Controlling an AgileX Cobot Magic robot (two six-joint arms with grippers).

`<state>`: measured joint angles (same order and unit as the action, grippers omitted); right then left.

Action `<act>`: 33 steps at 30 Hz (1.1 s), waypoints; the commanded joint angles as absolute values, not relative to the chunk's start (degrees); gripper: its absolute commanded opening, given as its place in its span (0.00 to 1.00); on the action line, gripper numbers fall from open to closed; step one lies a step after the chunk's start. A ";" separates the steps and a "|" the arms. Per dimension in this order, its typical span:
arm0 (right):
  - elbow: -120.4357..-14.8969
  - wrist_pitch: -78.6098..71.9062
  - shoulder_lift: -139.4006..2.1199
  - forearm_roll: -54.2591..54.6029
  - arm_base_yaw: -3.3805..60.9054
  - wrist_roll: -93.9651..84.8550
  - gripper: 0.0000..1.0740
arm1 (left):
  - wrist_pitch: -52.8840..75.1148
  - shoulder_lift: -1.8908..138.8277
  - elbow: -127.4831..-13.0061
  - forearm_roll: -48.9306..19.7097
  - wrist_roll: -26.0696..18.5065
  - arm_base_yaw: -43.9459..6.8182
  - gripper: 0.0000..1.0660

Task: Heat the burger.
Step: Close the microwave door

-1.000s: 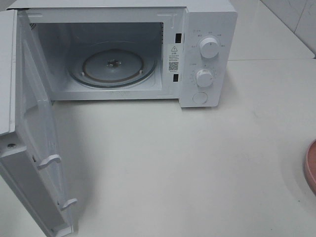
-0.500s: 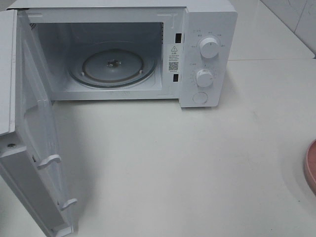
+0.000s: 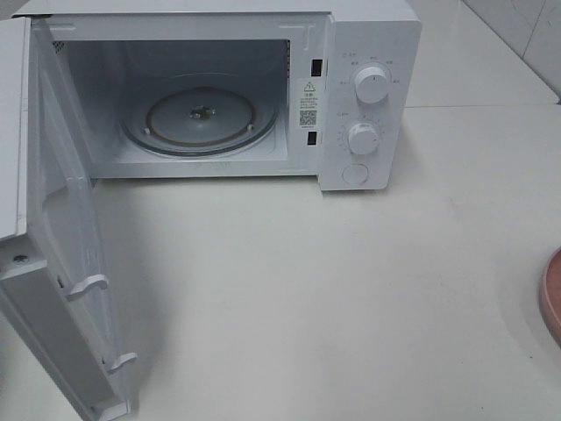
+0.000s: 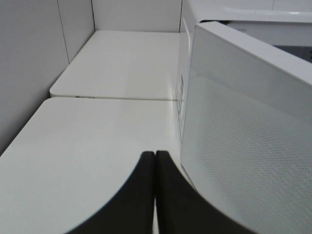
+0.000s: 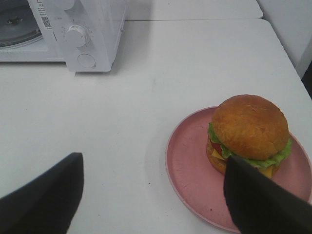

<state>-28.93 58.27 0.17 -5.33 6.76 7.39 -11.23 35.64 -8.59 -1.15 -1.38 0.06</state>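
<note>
Sticker (image 3: 308,102) on microwave (image 3: 368,96): warning triangle, QR code; print illegible

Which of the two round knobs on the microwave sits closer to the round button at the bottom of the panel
The lower knob. It sits directly above the round button, while the upper knob is higher on the microwave panel.

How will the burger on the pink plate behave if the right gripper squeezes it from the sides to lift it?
The burger is stacked in layers, with lettuce and cheese sticking out, so a side squeeze may shift or split them. Its bun looks soft and domed, so it probably dents rather than slips. It sits off-centre on the plate, so a push would likely slide it across.
</note>
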 commanded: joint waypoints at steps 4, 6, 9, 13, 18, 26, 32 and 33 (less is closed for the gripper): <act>-28.88 57.64 1.72 -5.33 6.53 6.59 0.71 | -18.74 43.03 -8.42 -0.40 -0.80 0.11 0.00; -28.88 57.64 1.72 -5.33 6.53 6.59 0.70 | -20.23 44.69 -8.42 0.00 0.00 0.11 0.00; -28.88 57.64 1.72 -5.33 6.53 6.59 0.70 | -27.04 50.88 -8.42 6.82 10.94 -0.69 0.00; -28.88 57.64 1.72 -5.33 6.53 6.59 0.70 | -31.00 53.92 -8.42 13.69 16.84 -1.20 0.00; -28.88 57.64 1.72 -5.33 6.53 6.59 0.70 | -39.88 59.59 -8.42 21.83 19.42 -1.20 0.00; -28.88 57.64 1.72 -5.33 6.53 6.59 0.70 | -53.00 72.48 -8.94 24.41 19.77 -1.83 0.00; -28.88 57.64 1.72 -5.33 6.53 6.59 0.70 | -56.78 78.84 -9.57 22.92 17.19 -4.47 0.00; -28.88 57.64 1.72 -5.33 6.53 6.59 0.70 | -57.81 80.04 -9.85 22.75 16.79 -5.21 0.00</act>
<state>-28.93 58.27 0.17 -5.33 6.76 7.39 -55.81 79.98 -9.28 23.32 17.36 -4.76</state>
